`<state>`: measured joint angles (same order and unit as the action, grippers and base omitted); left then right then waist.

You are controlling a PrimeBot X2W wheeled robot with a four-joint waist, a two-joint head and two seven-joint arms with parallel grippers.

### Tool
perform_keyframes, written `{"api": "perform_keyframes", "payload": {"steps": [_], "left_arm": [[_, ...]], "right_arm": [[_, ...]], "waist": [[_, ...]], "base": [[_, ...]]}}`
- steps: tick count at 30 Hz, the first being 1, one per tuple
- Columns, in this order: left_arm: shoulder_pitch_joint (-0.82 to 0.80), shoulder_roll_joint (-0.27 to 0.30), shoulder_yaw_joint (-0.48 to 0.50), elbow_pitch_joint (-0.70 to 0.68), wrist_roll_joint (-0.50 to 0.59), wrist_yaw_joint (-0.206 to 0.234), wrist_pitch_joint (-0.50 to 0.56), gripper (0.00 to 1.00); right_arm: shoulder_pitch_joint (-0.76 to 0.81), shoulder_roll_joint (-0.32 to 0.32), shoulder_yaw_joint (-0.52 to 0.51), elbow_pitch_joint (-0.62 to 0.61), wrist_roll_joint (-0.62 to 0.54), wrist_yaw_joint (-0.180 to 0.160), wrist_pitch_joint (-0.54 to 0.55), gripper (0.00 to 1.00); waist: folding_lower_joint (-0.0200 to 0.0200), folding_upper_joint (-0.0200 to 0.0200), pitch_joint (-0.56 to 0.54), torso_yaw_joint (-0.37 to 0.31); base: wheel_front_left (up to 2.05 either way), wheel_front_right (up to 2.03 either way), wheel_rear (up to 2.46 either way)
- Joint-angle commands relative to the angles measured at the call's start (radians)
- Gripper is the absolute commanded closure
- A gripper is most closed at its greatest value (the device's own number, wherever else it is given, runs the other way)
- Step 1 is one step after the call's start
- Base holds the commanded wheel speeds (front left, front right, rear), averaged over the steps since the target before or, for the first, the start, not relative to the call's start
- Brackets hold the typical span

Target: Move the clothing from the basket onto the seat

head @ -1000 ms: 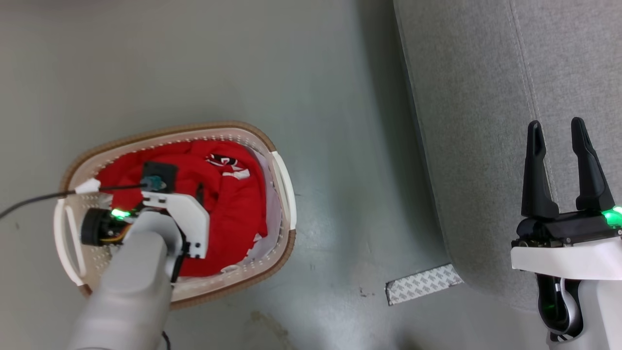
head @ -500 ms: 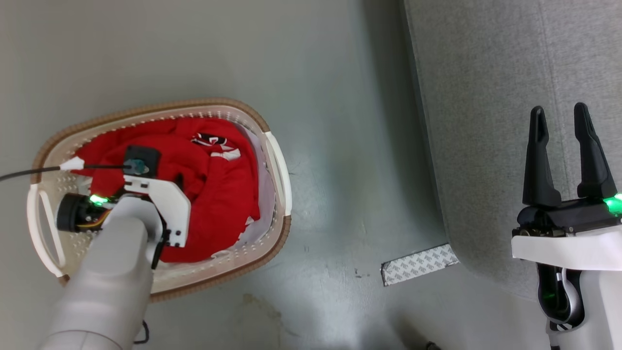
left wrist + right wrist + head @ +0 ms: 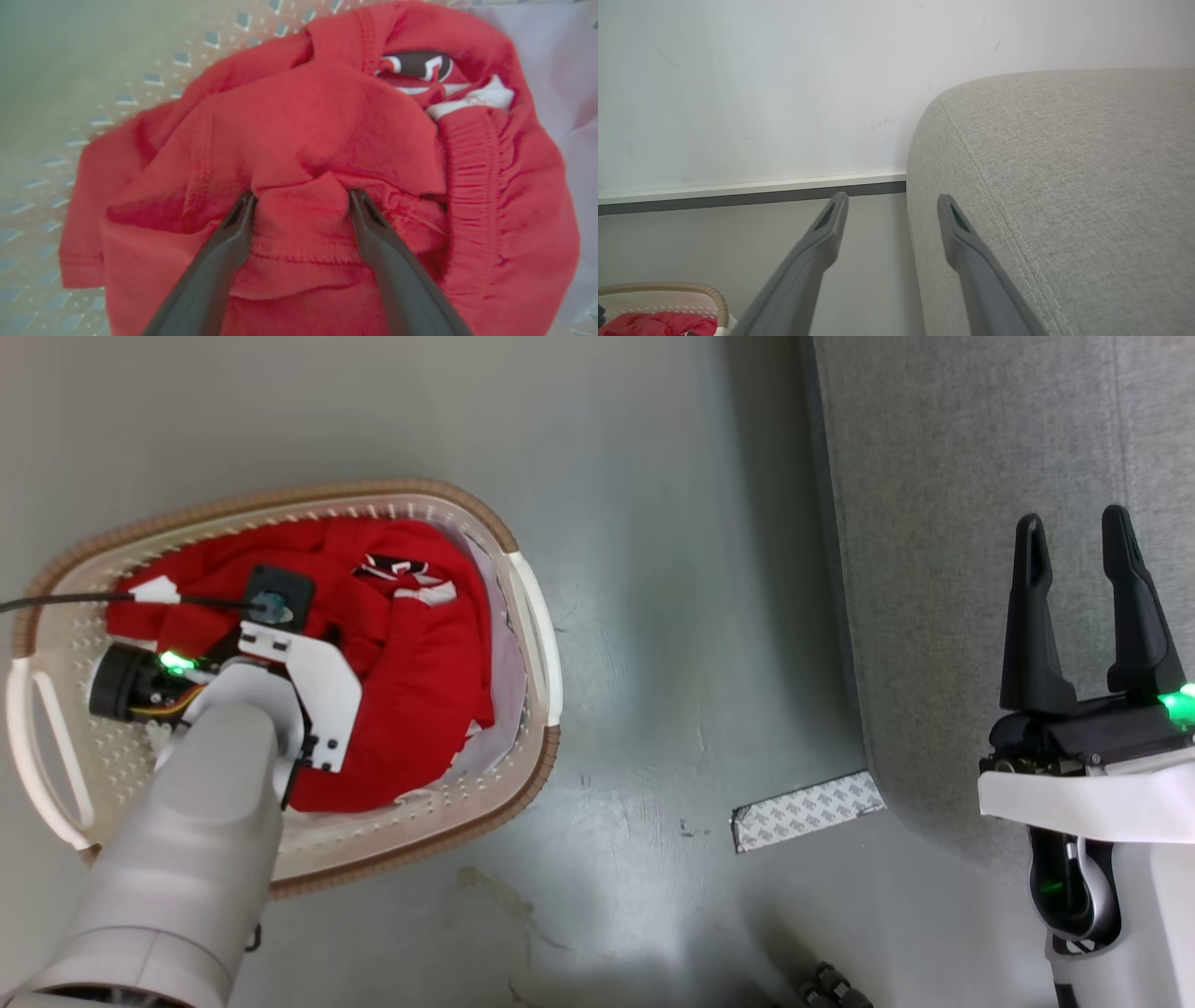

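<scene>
Wide-spread left hand (image 3: 301, 198) astride clothing (image 3: 327, 116)

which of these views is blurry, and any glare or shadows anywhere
Left wrist view: soft all over, the clothing blurred and the basket wall hazy and washed out at upper left. Head view: sharp, pale sheen on the floor, a dark shadow along the seat. Right wrist view: crisp seat weave, evenly lit.

Crumpled red clothing (image 3: 411, 709) heaped inside the cream, brown-rimmed basket (image 3: 537, 616) — grey seat (image 3: 934, 523) well apart.
</scene>
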<state>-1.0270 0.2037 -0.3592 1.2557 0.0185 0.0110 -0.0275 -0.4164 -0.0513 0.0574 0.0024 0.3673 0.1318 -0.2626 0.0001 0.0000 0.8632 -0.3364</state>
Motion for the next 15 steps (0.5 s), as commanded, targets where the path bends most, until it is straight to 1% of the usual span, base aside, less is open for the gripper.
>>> {"api": "perform_keyframes", "payload": {"steps": [1,3,4,5,6,7,10,15], "left_arm": [[-0.014,0.005,-0.004,0.007,0.018,0.007,0.003,0.00],[-0.022,0.004,-0.016,0.009,0.021,0.008,0.006,0.00],[-0.024,0.004,-0.019,0.011,0.018,0.007,0.007,0.19],[-0.027,0.003,-0.024,0.012,0.021,0.007,0.007,0.55],[-0.029,0.002,-0.028,0.013,0.023,0.008,0.005,0.74],[-0.030,0.001,-0.031,0.014,0.024,0.005,0.005,1.00],[-0.032,-0.005,-0.036,0.015,0.021,0.001,0.000,1.00],[-0.020,-0.046,-0.016,0.011,-0.023,-0.006,-0.050,1.00]], "right_arm": [[-0.018,0.001,0.002,-0.006,0.005,-0.002,-0.003,0.00],[-0.020,0.001,0.003,-0.007,0.007,-0.002,-0.003,0.00],[-0.021,0.001,0.003,-0.007,0.007,-0.002,-0.003,0.00],[-0.021,0.001,0.003,-0.007,0.007,-0.002,-0.003,0.00],[-0.021,0.001,0.002,-0.007,0.007,-0.002,-0.003,0.00],[-0.020,0.001,0.000,-0.006,0.007,-0.002,-0.003,0.00],[-0.019,0.001,-0.006,-0.004,0.004,-0.002,-0.004,0.00],[-0.004,0.001,-0.028,0.010,-0.013,-0.002,-0.003,0.00]], "waist": [[-0.0001,0.0000,0.015,-0.005],[-0.0001,0.0000,0.026,-0.007],[-0.0001,0.0000,0.030,-0.008],[-0.0001,0.0000,0.034,-0.008],[-0.0001,0.0000,0.036,-0.008],[-0.0001,0.0000,0.038,-0.008],[-0.0001,0.0000,0.040,-0.003],[-0.0001,0.0000,0.007,0.035]], "base": [[0.00,0.00,0.00],[0.00,0.00,0.00],[0.00,0.00,0.00],[0.00,0.00,0.00],[0.00,0.00,0.00],[0.00,0.00,0.00],[0.00,0.00,0.00],[0.00,0.00,0.00]]}}
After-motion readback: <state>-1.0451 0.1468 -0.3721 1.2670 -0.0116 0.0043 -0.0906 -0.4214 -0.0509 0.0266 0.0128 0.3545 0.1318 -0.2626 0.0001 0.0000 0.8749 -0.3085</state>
